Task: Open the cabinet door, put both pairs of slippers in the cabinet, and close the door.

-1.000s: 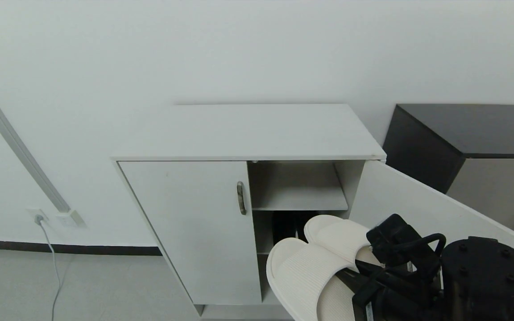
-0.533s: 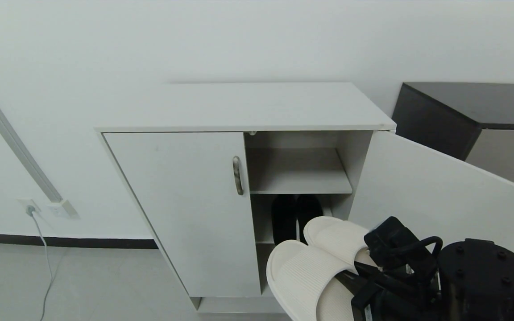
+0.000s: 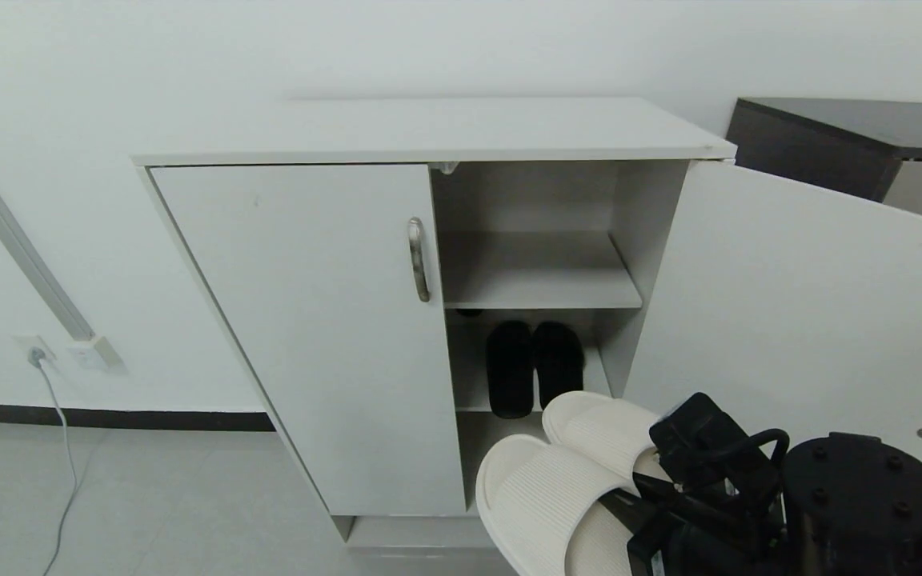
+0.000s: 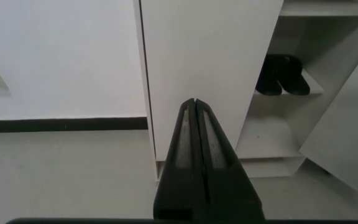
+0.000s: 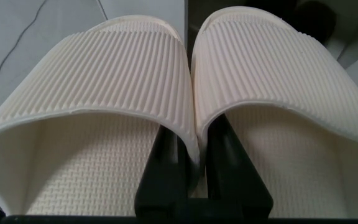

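Right gripper (image 5: 194,177) jaws clamped on adjoining walls of cream slippers (image 5: 120,81); black slippers (image 3: 533,364) on cabinet shelf (image 3: 595,378) ahead. Left gripper (image 4: 195,127) jaws together, closed door (image 4: 204,56) ahead.

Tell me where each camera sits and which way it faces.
Head: on the head, looking down at the cabinet; right hand with white slippers shows.
Left wrist: on that wrist, facing the closed door and floor; shut left hand shows.
Right wrist: on that wrist, looking along its hand at the white slippers.
Shared: head and left wrist both show black slippers.
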